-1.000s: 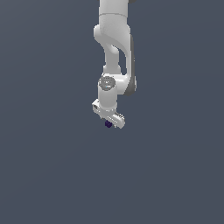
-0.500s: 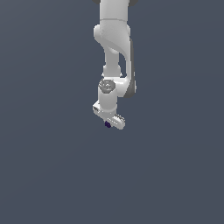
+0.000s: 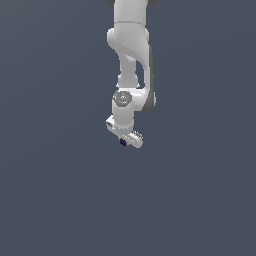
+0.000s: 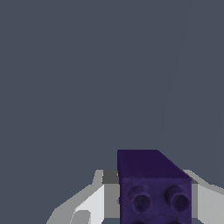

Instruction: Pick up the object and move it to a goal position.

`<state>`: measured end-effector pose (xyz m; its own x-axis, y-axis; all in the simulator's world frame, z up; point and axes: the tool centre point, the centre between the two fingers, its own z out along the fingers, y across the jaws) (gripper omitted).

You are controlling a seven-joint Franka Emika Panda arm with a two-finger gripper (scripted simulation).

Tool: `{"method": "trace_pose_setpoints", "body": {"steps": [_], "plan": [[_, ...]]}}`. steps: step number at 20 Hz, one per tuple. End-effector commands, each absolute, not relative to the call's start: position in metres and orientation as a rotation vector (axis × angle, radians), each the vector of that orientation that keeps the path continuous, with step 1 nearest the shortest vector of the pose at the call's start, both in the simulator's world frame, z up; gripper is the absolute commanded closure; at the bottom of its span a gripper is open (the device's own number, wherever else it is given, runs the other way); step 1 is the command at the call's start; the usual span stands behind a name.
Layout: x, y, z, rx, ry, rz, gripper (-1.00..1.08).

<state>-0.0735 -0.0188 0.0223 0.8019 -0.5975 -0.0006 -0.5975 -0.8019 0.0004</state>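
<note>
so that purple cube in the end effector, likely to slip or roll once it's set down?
Probably not roll: the cube has flat faces and sharp edges. It looks rigid, with no sag between the fingers. It seems light, being tiny against the end effector. The round studs on one face may affect grip; I can't judge slipperiness.

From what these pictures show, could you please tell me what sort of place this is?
Most likely a bare simulated test scene: a flat, featureless grey background, one smooth white robot arm, and a small dark purple cube between its white fingers.
</note>
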Motion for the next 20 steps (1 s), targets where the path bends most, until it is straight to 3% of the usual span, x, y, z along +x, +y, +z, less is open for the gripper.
{"method": "trace_pose_setpoints", "body": {"steps": [1,9,20], "plan": [[-0.071,-0.017,0.023,2.982,-0.988,0.000,1.08],[-0.046,0.002,0.033,2.982,-0.988,0.000,1.08],[0.017,0.048,0.058,2.982,-0.988,0.000,1.08]]}}
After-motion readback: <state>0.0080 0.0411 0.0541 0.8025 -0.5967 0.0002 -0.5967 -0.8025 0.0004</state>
